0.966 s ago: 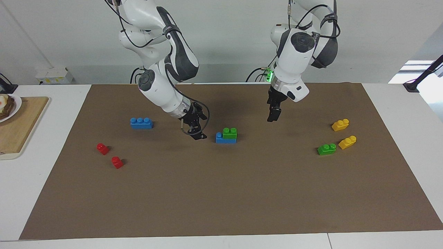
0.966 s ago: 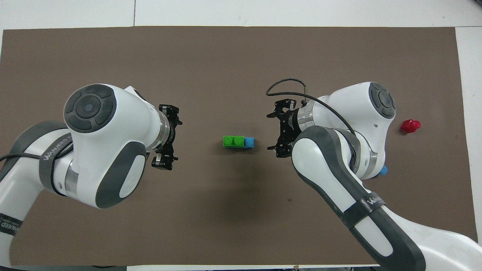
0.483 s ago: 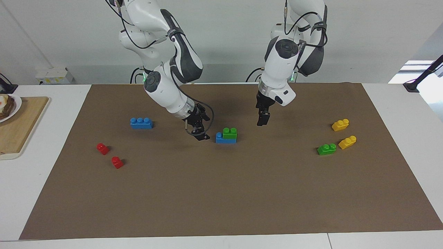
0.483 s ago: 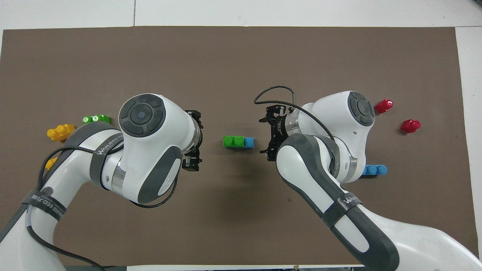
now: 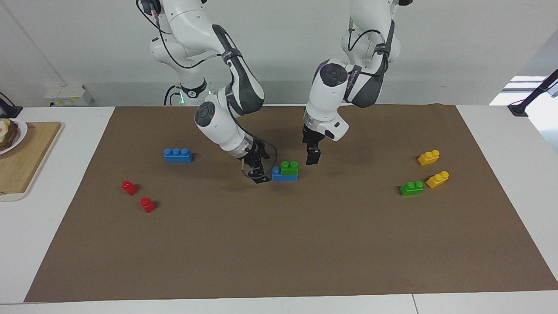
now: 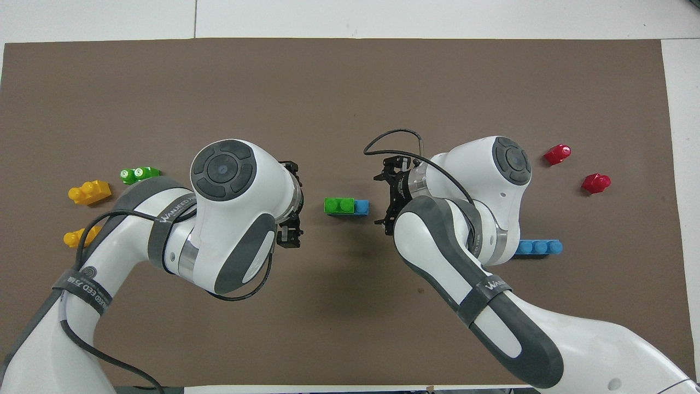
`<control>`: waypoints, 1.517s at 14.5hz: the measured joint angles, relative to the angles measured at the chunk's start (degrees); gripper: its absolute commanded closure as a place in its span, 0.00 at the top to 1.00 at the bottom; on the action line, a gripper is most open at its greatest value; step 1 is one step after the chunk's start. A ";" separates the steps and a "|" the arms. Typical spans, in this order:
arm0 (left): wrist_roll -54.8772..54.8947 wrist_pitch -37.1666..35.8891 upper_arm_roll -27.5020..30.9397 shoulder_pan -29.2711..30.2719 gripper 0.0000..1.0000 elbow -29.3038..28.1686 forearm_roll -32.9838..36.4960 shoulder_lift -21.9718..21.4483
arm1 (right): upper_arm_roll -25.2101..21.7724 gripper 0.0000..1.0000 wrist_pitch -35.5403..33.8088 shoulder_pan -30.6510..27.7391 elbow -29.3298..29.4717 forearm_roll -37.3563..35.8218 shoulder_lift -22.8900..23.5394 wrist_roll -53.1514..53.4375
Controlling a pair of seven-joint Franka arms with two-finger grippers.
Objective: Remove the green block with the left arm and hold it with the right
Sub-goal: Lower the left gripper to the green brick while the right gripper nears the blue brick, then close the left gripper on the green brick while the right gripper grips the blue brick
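The green block (image 5: 289,167) sits pressed onto a blue brick (image 5: 277,176) near the middle of the worktop. It covers the part of the blue brick toward the left arm's end and leaves one blue stud bare toward the right arm's end. Nothing grips the pair yet.

The right pincer (image 5: 258,174) hangs low over the brown mat (image 5: 279,244), just beside the bare blue end, with its fingers spread wide and nothing between them. The left pincer (image 5: 311,156) hovers higher, just beside the green end of the stack, and is also spread and empty (seen from above, each pincer's fingers stand well apart).

My reading is that both arms are in the approach and neither grasp has begun. The main risk is the right pincer's hold. Only a short stretch of blue is exposed, so a slightly high or late closing could clamp the green block too and lock the two together. If the blue brick is held weakly, the left arm's pull would lift or drag the whole stack instead of splitting it. With both pincers crowding so small a target, fingers could knock each other or nudge the stack askew.

A second green block (image 5: 411,188) lies with two yellow bricks (image 5: 428,157) toward the left arm's end and could be mistaken for the target. A loose blue brick (image 5: 178,155) and two red pieces (image 5: 129,187) lie toward the right arm's end.
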 measured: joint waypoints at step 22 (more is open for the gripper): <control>-5.47 2.02 0.26 -3.09 1.00 5.77 0.36 8.54 | 0.00 0.97 9.43 4.37 -0.67 1.66 5.49 -0.84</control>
